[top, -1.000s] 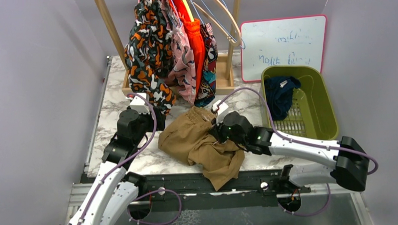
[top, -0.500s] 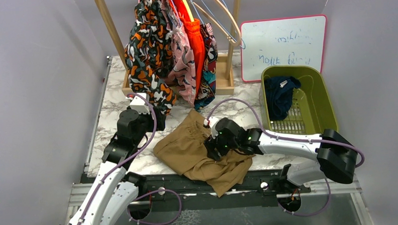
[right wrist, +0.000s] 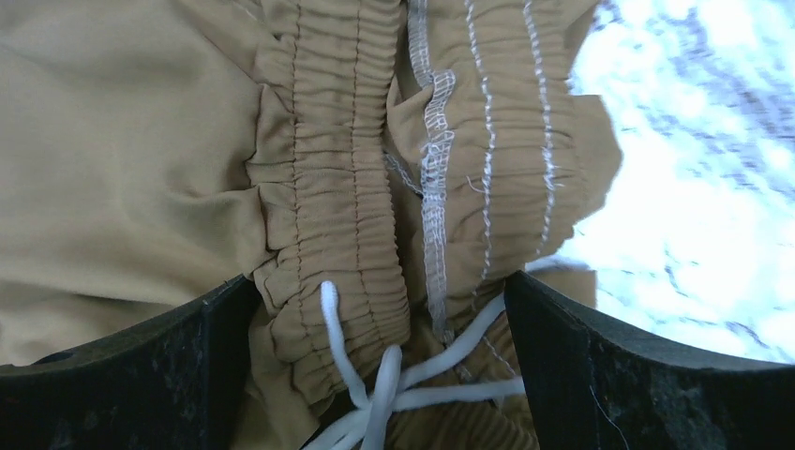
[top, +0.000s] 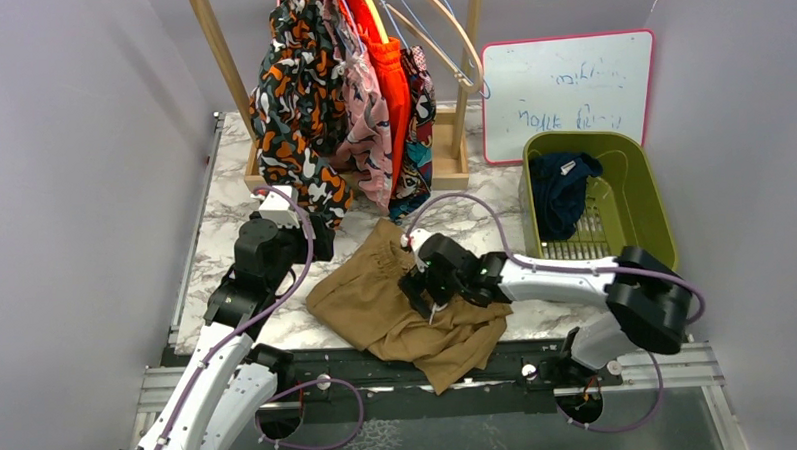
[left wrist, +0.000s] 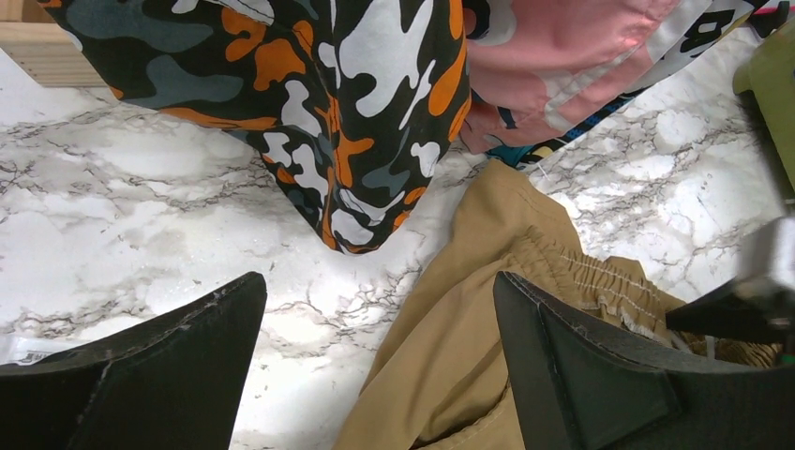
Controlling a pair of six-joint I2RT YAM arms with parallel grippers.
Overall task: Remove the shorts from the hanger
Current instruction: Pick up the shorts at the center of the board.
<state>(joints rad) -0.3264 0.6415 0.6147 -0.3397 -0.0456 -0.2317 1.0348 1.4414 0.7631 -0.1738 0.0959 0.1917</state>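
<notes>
Now that the right tool [top: 424, 287] has let go, its jaws stand wide over the gathered waistband [right wrist: 347, 187] and white drawstring [right wrist: 375, 375] of the tan shorts [top: 377, 306], which it was pinching a second ago while dragging them nearer. That pair lies crumpled on the marble desk [top: 224, 221], free of any hanger. The left tool [left wrist: 375, 281] is open and empty beside the hem of the blotch-print shorts [top: 295, 99], which hang on the wooden rack [top: 218, 51] among other pairs. This pair is still unfolded; the hanging ones remain.

Whiteboard [top: 568, 94]: two lines blue handwriting, too blurred to read.
</notes>
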